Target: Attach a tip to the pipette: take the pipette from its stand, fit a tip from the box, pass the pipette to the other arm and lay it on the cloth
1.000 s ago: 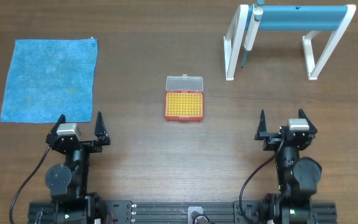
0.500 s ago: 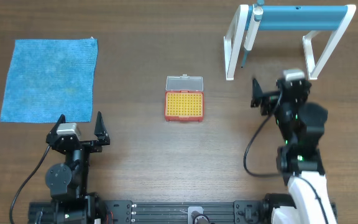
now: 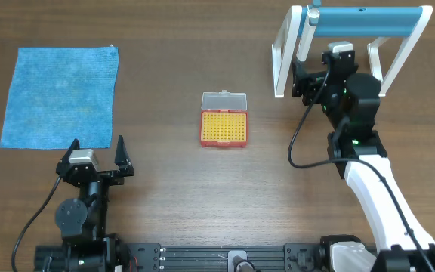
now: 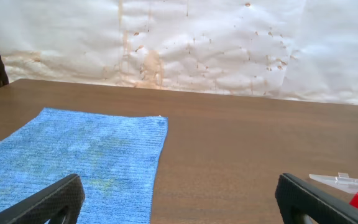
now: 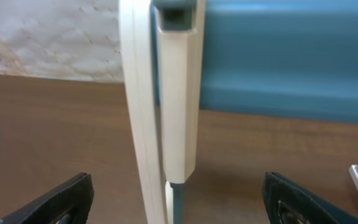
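While the pipette (image 5: 178, 93) hangs at the stand's (image 3: 365, 21) left edge, upper right, it is faced by the right gripper (image 3: 310, 75), spread wide and empty; the left gripper (image 3: 97, 155) is held open, lower left

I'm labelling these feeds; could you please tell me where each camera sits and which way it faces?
Top: overhead, looking down at table; left arm and right arm show.
Left wrist: on left arm, facing cloth; left end effector shows.
Right wrist: on right arm, facing pipette and stand; right end effector shows.
Shared: cloth, in top and left wrist.
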You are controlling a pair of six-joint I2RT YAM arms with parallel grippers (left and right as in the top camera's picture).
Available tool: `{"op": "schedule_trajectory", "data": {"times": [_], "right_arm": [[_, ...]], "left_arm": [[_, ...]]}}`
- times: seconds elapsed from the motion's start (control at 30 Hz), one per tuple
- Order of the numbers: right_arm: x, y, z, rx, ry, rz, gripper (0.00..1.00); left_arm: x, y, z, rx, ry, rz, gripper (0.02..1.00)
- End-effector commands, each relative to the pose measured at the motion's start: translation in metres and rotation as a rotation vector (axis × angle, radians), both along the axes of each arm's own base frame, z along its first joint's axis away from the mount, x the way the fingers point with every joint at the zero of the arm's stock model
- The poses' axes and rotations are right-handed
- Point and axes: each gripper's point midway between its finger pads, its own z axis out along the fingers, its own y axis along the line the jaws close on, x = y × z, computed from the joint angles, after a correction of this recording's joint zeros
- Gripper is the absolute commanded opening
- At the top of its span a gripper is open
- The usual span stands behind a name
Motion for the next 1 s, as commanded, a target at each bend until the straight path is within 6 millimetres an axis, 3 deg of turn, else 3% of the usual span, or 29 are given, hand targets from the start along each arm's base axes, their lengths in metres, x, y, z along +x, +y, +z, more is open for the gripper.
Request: {"op": "schedule_trajectory", "data": {"times": [0.03, 1.0], "right_arm": [[0.018, -0.008, -0.005, 0.033, 0.023, -0.075, 0.858], [0.058, -0.01, -0.01, 0.044, -0.09, -0.105, 0.825]], "left_arm": [[0.0, 0.0, -0.002, -0.006, 0.008, 0.003, 0.998], [0.0, 0.0, -0.002, -0.005, 0.008, 0.003, 0.998]]}}
